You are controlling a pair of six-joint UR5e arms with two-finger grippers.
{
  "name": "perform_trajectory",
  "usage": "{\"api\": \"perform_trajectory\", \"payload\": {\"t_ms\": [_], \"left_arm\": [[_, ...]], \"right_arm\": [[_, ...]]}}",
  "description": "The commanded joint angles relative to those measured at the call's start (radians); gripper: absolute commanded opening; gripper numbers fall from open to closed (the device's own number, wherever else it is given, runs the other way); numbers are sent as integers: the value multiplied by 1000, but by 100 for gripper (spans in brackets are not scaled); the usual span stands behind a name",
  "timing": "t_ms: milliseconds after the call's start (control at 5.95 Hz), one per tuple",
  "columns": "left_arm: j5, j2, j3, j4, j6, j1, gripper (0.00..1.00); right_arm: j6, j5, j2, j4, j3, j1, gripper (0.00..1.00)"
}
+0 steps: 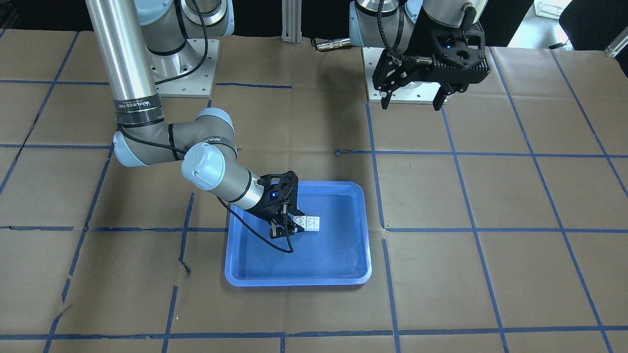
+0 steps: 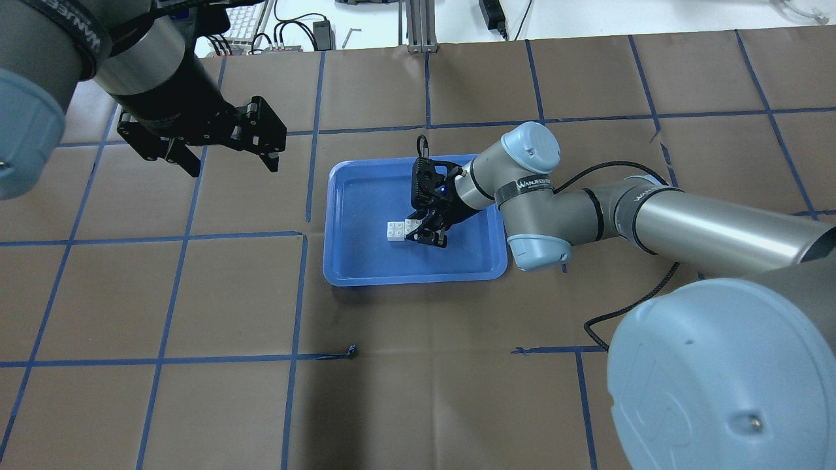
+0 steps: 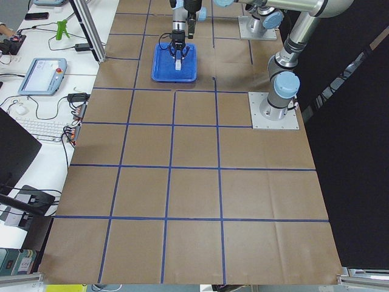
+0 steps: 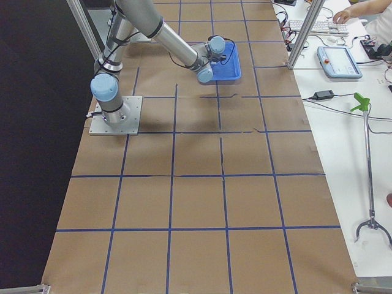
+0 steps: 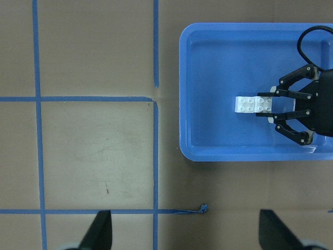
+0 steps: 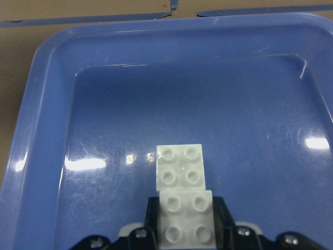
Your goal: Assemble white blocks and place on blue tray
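Exterior front-facing view: the blue tray (image 1: 296, 281) lies on the brown-papered counter (image 1: 495, 196), which is ruled into squares by blue tape lines (image 1: 456, 154). The 2 white blocks (image 1: 309, 223) sit studs up, end to end, inside the tray near its middle. The right end effector (image 1: 286, 226) reaches into the tray at a slant and meets the blocks at 1 end. The left end effector (image 1: 412, 104) hangs above the counter well apart from the tray, its jaws spread wide with nothing between them. Overhead exterior view: the right arm enters from the right and bends down over the tray's right rim, with its end effector against the right-hand block. The left end effector hovers over bare counter to the left of the tray, jaws wide and empty. Exterior left view: tray and blocks appear small at the far end of the counter, and the far arm's end effector stands over them; jaw detail is too small to read. Exterior right view: the near arm covers part of the tray, and the blocks are hidden. Left wrist-mounted view: the tray fills the upper right, and the blocks form 1 white bar with the right end effector's fingers (image 5: 291, 92) on either side of the right-hand block. Right wrist-mounted view: the nearer block sits closely between the 2 finger pads, gripped on its 2 sides, and the farther block extends beyond it over the tray floor. How the 2 blocks interlock cannot be told.
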Motion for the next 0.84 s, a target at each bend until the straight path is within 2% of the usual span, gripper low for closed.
{"api": "perform_trajectory", "payload": {"t_ms": [0, 672], "left_arm": [[0, 0, 0, 0, 0, 0, 99], [-1, -2, -3, 11, -3, 2, 99]], "right_arm": [[2, -1, 0, 2, 1, 2, 24], [3, 2, 20, 2, 0, 0, 26]]}}
